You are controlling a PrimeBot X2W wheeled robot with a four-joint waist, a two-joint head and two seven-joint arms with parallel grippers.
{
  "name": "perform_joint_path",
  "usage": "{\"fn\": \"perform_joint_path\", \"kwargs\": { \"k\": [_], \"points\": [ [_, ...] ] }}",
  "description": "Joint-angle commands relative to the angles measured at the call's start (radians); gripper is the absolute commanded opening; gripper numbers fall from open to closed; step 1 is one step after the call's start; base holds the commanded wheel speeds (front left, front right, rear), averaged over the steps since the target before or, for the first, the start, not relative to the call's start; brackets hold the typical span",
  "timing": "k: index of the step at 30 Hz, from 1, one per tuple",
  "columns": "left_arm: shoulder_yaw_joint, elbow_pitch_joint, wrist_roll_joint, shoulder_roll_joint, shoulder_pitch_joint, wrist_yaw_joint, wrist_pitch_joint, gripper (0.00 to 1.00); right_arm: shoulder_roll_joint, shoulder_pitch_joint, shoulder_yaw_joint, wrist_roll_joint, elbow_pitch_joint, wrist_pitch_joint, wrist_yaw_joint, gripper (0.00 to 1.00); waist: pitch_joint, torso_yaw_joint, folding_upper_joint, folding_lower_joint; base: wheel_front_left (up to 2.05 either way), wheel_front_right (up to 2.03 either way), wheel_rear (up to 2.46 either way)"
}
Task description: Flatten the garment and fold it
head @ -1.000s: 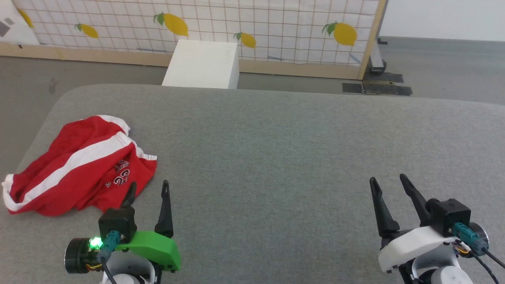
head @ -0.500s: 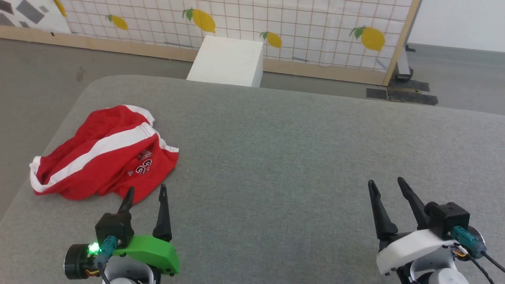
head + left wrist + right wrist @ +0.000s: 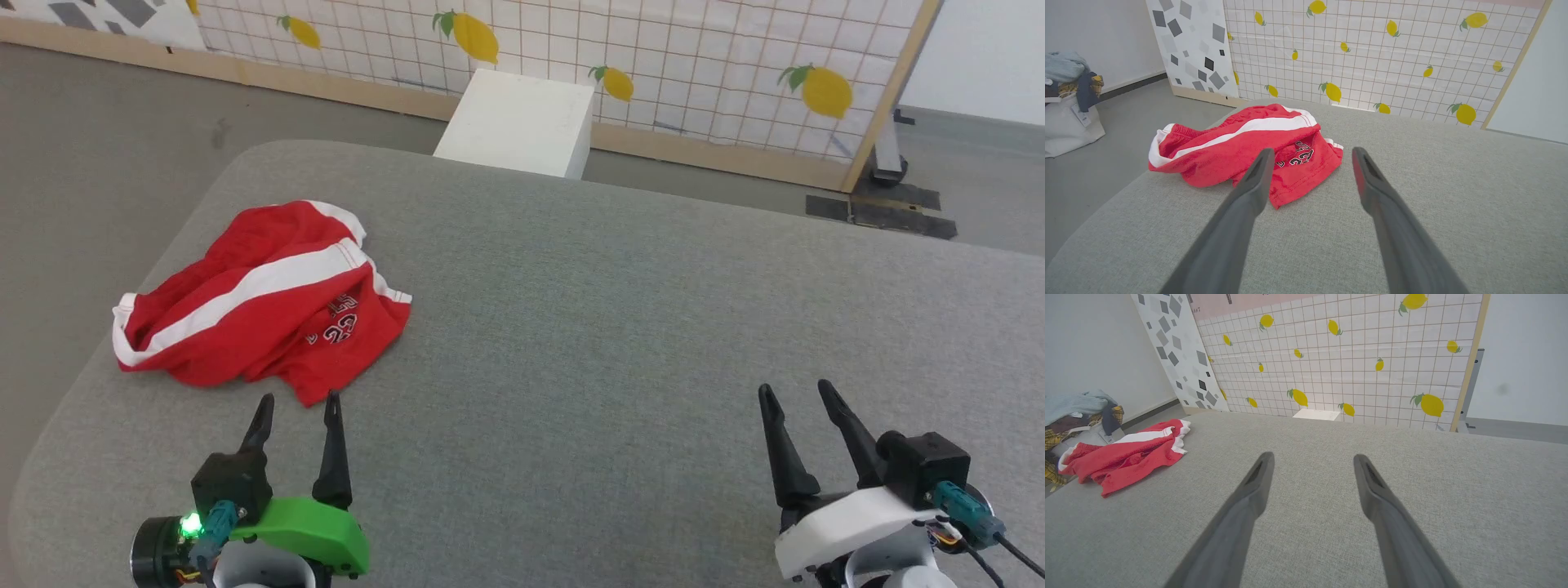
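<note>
The garment, red shorts with a white side stripe and small lettering, lies crumpled at the left of the grey padded table. It also appears in the left wrist view and far left in the right wrist view. My left gripper stands open just short of the garment's near hem, apart from it, nothing between its fingers. Far to the right, my right gripper hovers open and empty over bare table.
A white box stands on the floor beyond the table's far edge, before a lemon-print screen. A pile of laundry in a bag sits on the floor to the left. The table's rounded left edge runs close to the garment.
The head camera has turned left, shifting the whole picture rightward. Both grippers have moved sideways relative to the table, and the garment lies as before.
</note>
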Motion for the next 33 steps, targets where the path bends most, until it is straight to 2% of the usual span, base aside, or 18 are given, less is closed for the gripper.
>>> {"fn": "perform_joint_path", "kwargs": {
  "k": [1, 17, 33],
  "points": [
    [0.004, 0.007, -0.009, -0.003, 0.015, 0.006, -0.01, 1.0, 0.0, 0.009, 0.002, 0.009, 0.008, -0.011, -0.001, 1.0, 0.001, 0.011, -0.0001, 0.0, 0.0, 0.0, 0.0],
    [0.006, 0.025, -0.03, -0.004, 0.015, 0.012, -0.045, 1.0, 0.0, 0.0, 0.011, 0.042, 0.05, -0.046, -0.001, 1.0, 0.008, 0.076, -0.0001, 0.0, 0.0, 0.0, 0.0],
    [0.004, 0.035, -0.04, -0.005, 0.019, 0.017, -0.078, 1.0, 0.0, -0.005, 0.02, -0.009, 0.069, -0.079, -0.001, 1.0, 0.008, 0.135, -0.0001, 0.0, 0.0, 0.0, 0.0]
  ]
}}
